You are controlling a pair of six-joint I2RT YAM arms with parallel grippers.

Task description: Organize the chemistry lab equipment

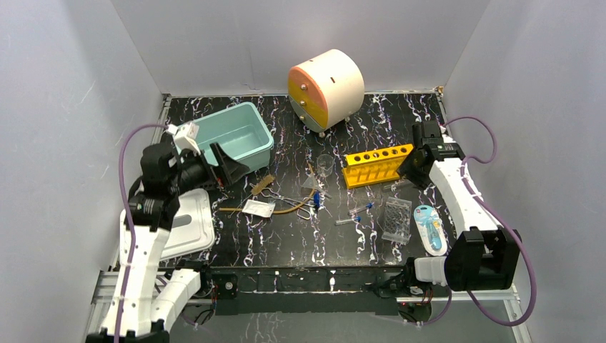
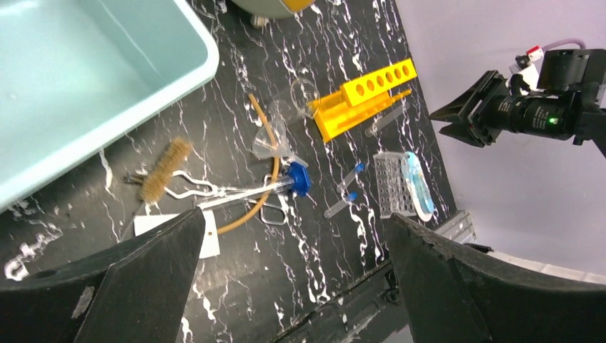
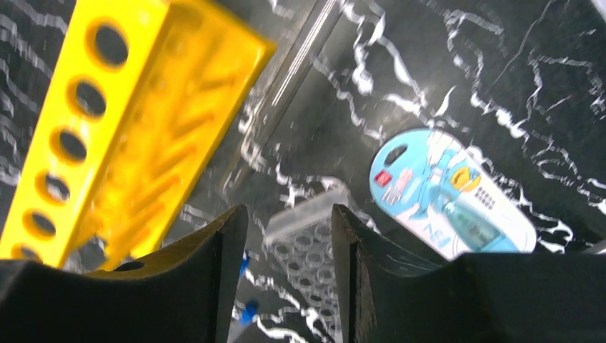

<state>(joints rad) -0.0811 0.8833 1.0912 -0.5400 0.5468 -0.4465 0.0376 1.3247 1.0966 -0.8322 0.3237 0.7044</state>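
The yellow holed rack (image 1: 376, 164) lies at mid right, with a clear tube (image 3: 293, 68) alongside it. My right gripper (image 1: 411, 166) hovers at the rack's right end. Its jaws (image 3: 288, 209) are narrowed but apart, with nothing between them, and the clear well plate (image 3: 314, 239) shows below. In the middle lie the glass funnel (image 1: 325, 164), brown brush (image 2: 166, 168), white packet (image 1: 257, 208), metal forceps (image 2: 214, 191) and blue-capped tubes (image 1: 359, 211). My left gripper (image 2: 296, 216) is wide open and empty, raised beside the teal bin (image 1: 232, 132).
A round orange-fronted drawer unit (image 1: 325, 87) stands at the back. A blue packaged item (image 1: 429, 227) lies by the right arm's base, and a white lid (image 1: 189, 221) lies at the left edge. An amber rubber tube (image 2: 271, 153) curls among the loose items.
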